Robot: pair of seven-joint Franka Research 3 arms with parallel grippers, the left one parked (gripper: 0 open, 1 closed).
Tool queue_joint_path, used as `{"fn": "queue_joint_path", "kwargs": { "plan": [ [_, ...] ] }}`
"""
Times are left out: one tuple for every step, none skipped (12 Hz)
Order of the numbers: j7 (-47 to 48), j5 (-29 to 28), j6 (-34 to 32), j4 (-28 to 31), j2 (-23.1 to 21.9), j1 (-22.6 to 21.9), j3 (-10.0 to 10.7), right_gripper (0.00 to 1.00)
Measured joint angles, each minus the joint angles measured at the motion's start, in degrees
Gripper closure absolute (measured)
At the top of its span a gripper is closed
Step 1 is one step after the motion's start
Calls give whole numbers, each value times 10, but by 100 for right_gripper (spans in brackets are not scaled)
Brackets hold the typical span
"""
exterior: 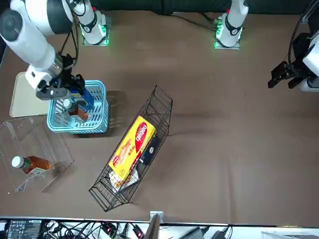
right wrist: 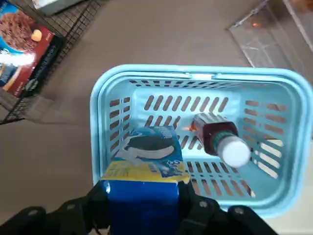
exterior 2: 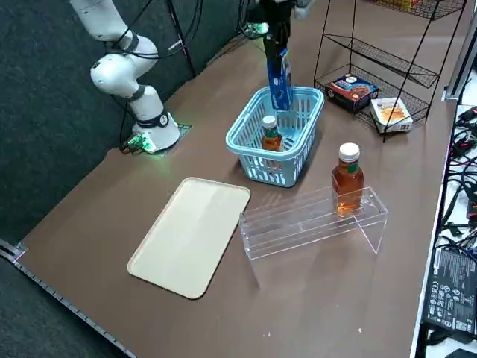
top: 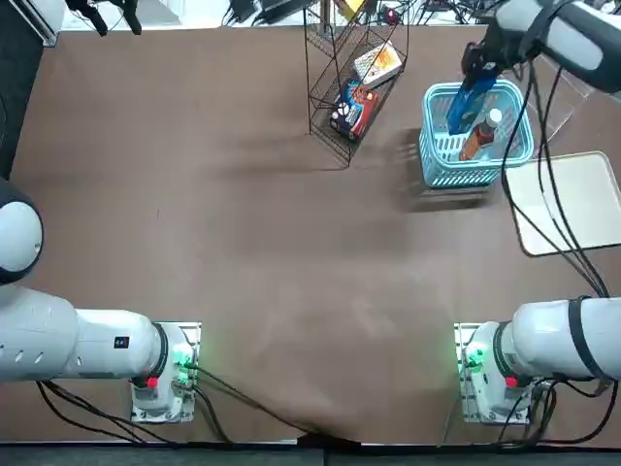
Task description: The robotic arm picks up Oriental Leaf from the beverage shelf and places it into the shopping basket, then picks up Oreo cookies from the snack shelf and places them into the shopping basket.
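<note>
My right end effector grips the Oreo cookies over the shopping basket, where the Oriental Leaf already leans. Releasing too high could make the pack bounce off the bottle or catch the rim.

The robotic arm is white and rounded — dark grey band, black cables, black gripper.

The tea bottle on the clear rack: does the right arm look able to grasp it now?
Probably not yet: the right gripper is holding the blue Oreo pack above the basket. Otherwise, the bottle's upper part stands free.
</note>
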State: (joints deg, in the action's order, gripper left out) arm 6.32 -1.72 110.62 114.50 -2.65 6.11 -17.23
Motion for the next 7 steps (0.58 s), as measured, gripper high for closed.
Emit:
{"fn": "queue_joint_path", "kwargs": {
  "plan": [
    [1, 7, 16, 10, 11, -3, 0, 44],
    [1, 18, 31, 16, 23, -5, 0, 44],
    [2, 25, 45, 22, 34, -7, 0, 44],
    [2, 29, 60, 27, 45, -7, 0, 44],
    [2, 31, 76, 33, 55, -7, 0, 44],
    [2, 33, 92, 39, 64, -7, 0, 44],
    [2, 35, 109, 46, 73, -7, 0, 44]
  ]
}}
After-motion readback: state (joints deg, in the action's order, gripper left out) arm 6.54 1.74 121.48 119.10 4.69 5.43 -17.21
